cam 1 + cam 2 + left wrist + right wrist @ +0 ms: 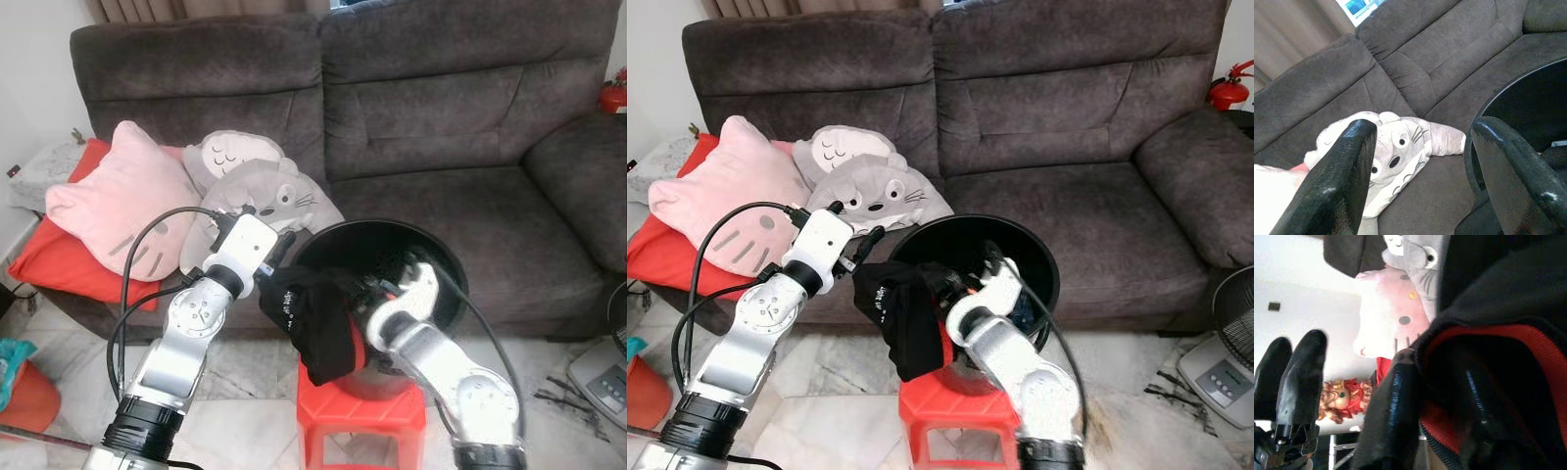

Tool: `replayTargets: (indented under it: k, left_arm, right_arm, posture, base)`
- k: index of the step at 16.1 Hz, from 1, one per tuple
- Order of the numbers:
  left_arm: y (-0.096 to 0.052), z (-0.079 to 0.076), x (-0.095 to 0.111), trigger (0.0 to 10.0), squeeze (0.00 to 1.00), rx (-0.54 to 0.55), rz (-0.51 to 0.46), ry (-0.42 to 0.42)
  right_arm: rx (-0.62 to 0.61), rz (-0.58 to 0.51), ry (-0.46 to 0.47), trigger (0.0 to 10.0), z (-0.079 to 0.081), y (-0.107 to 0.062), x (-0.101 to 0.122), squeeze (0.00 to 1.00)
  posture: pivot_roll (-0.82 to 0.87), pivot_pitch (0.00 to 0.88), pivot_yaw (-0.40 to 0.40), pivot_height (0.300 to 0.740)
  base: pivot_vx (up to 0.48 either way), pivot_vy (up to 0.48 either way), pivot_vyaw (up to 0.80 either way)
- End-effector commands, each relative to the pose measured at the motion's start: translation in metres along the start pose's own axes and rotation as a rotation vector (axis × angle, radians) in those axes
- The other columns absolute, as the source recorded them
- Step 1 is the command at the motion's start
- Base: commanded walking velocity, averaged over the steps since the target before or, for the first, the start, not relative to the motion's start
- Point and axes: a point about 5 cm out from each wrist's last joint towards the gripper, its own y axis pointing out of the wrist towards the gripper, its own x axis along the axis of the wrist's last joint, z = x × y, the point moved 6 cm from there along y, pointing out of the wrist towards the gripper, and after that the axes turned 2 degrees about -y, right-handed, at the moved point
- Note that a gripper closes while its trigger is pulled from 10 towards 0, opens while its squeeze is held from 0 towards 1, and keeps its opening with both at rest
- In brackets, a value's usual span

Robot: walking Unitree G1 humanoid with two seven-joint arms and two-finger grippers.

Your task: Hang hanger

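A black garment (318,318) with a red inner lining (1488,340) hangs over the near rim of a round black basket (446,264) that stands on a red stool (362,411). My right gripper (367,296) reaches into the cloth at the basket's rim and is shut on it; the fabric lies between its fingers (1396,416). My left gripper (279,247) hovers just left of the garment's top, beside the basket rim. Its fingers (1337,181) stand wide open with nothing between them.
A dark grey sofa (441,117) runs behind the basket. On its left seat lie a pink cat cushion (122,201), a grey plush (260,191) and a red cushion (59,259). A fan (1225,333) stands on the tiled floor at right.
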Motion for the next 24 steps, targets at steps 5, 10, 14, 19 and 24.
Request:
replayTargets:
  k: [5, 10, 14, 19, 24]
  left_arm:
    - [0.002, 0.011, -0.006, 10.0, 0.00, 0.050, 0.027, -0.009]
    - [-0.005, 0.020, -0.028, 10.0, 0.00, 0.178, 0.078, -0.155]
    - [-0.010, 0.015, -0.035, 10.0, 0.00, 0.235, 0.092, -0.230]
    - [-0.013, 0.005, -0.036, 10.0, 0.00, 0.223, 0.089, -0.256]
    - [-0.019, -0.002, -0.031, 10.0, 0.00, 0.204, 0.050, -0.321]
  right_arm:
    - [0.104, -0.129, -0.200, 0.0, 0.048, 0.018, 0.022, 0.00]
    - [0.086, -0.375, -0.394, 0.0, 0.059, 0.008, 0.072, 0.00]
    - [0.052, -0.488, -0.469, 0.0, 0.056, -0.005, 0.096, 0.00]
    - [-0.029, -0.534, -0.548, 0.0, 0.039, -0.017, 0.099, 0.00]
    - [-0.157, -0.570, -0.689, 10.0, 0.018, -0.026, 0.097, 0.00]
  posture:
    - [-0.05, 0.000, 0.119, 0.740]
    - [-0.06, 0.000, 0.114, 0.740]
    - [-0.06, 0.000, 0.102, 0.740]
    - [-0.07, 0.000, 0.102, 0.740]
    - [-0.06, 0.000, 0.103, 0.740]
  base:
    - [0.000, 0.000, 0.00]
    - [0.000, 0.000, 0.00]
    - [0.000, 0.000, 0.00]
    - [0.000, 0.000, 0.00]
    - [0.000, 0.000, 0.00]
